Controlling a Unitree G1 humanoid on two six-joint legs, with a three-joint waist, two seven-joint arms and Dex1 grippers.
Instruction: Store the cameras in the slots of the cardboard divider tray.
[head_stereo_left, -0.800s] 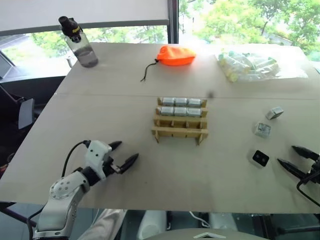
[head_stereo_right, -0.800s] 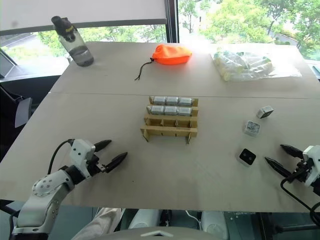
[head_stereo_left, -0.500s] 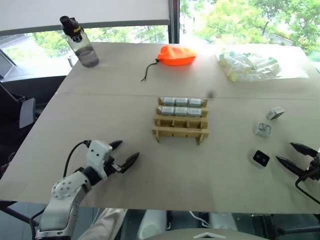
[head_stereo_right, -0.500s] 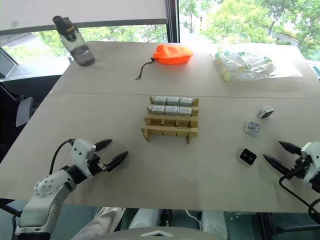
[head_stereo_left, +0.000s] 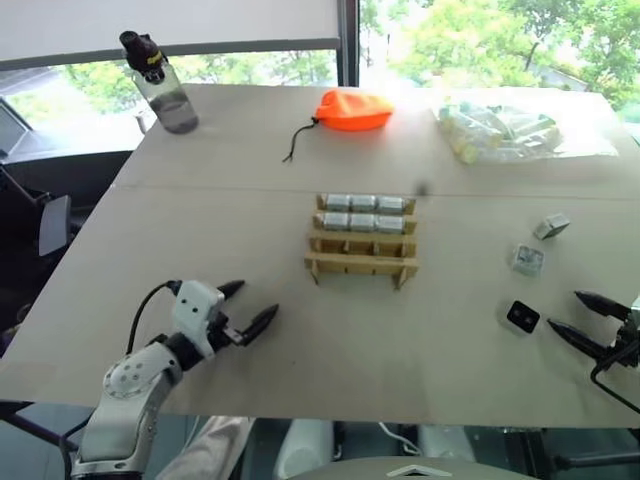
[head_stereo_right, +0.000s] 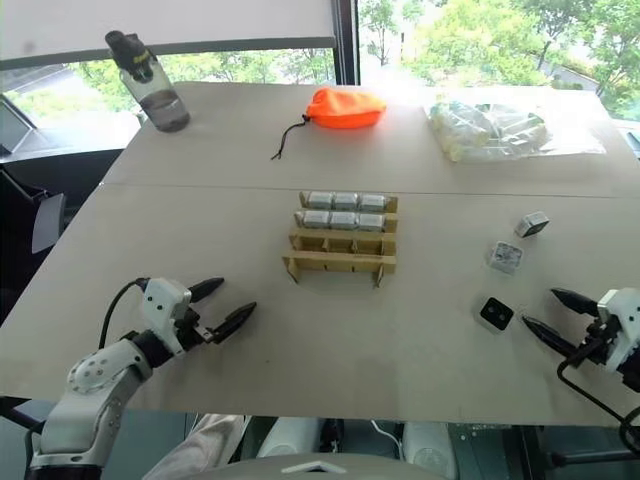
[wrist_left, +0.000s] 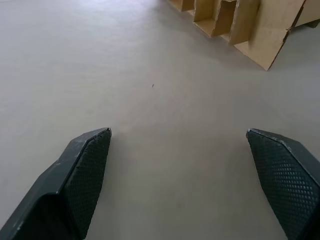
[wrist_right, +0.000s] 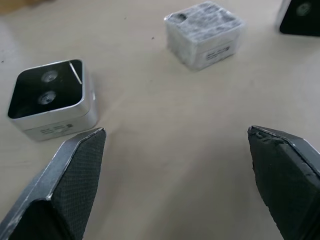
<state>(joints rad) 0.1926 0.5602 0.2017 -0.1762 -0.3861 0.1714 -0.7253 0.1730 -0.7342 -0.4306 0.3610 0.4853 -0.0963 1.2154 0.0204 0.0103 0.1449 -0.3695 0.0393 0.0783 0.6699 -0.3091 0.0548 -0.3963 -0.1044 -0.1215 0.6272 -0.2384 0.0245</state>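
Cardboard forms the tray (head_stereo_left: 361, 243), which sits mid-bench, ahead of the left hand (head_stereo_left: 249, 310) and off to its right, well apart from it. Its two far rows each hold three cameras (head_stereo_left: 363, 212); the near row of slots is empty, as the left wrist view also shows at the tray's near corner (wrist_left: 260, 30).

Both hands are spread wide and hold nothing. The left hand hangs just over bare bench (head_stereo_left: 200, 230), fingers (wrist_left: 85, 170) well apart.

The right hand (head_stereo_right: 548, 318) hovers low near the bench's right edge. Just ahead of its left finger (wrist_right: 75, 170) lies a loose camera (wrist_right: 52, 100) with its black face up, two small lenses showing; finger and camera do not touch. A second camera (wrist_right: 205, 32) lies farther ahead of that hand, pale side up, and a third (head_stereo_right: 531, 223) farther still, tilted on the bench.

Beyond the tray, far from both hands, lie an orange pouch (head_stereo_left: 352, 110), a clear bag of pale tubes (head_stereo_left: 500, 130) and a bottle (head_stereo_left: 160, 85) at the far left.
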